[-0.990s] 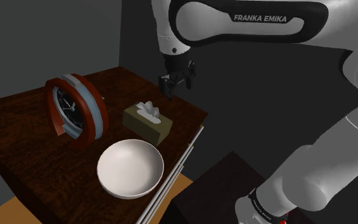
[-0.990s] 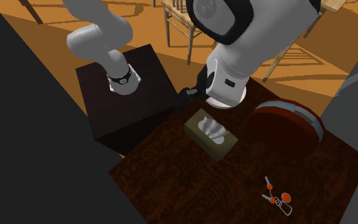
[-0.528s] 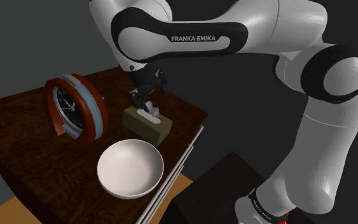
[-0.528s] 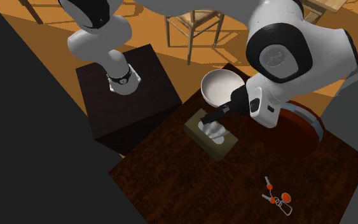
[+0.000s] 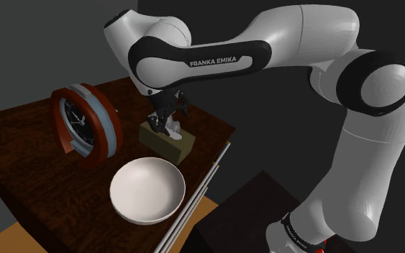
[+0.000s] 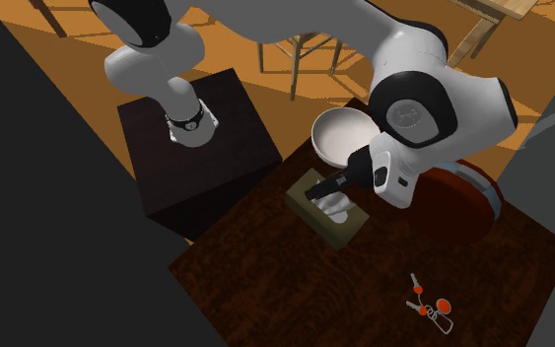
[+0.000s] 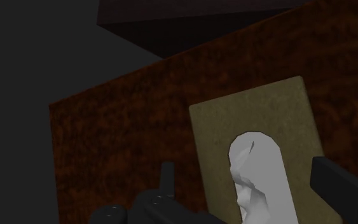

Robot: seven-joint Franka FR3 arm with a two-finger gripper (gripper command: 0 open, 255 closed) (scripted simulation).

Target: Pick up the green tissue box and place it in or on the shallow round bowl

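the olive-green tissue box (image 5: 170, 146) lies flat on the dark wooden table (image 5: 21, 136), close to the table's edge on the shoulder view's right. a white tissue (image 5: 170, 130) sticks up from the oval slot in its top.

the black gripper (image 5: 166, 122) hangs right over the box, pointing down at it, with the white arm arching across from the stand (image 6: 196, 148). in the wrist view the fingers (image 7: 339, 184) stand wide apart, one on each side of the box (image 7: 260, 121), and the tissue (image 7: 254, 172) sits between them. the jaws are spread and clasp nothing. one finger shows a strip of bare table (image 7: 120, 140) between itself and the box's long side. the other overlaps the box's far edge, so it is hard to say whether that pad touches the cardboard. in the second exterior view the gripper (image 6: 324, 185) comes in low over the box (image 6: 329, 209), at the tissue.

the shallow round bowl (image 5: 147, 189) is plain white and holds nothing. it stands upright near the box, on the side toward the shoulder camera; in the second exterior view the bowl (image 6: 339, 133) shows just beyond the arm's wrist.

a round clock (image 5: 85, 126) with a red-brown rim and a pale blue band stands upright to the shoulder view's left of the box. a small bunch of keys (image 6: 428, 304) with a red tag lies on the table (image 6: 285, 276), well apart from the box.
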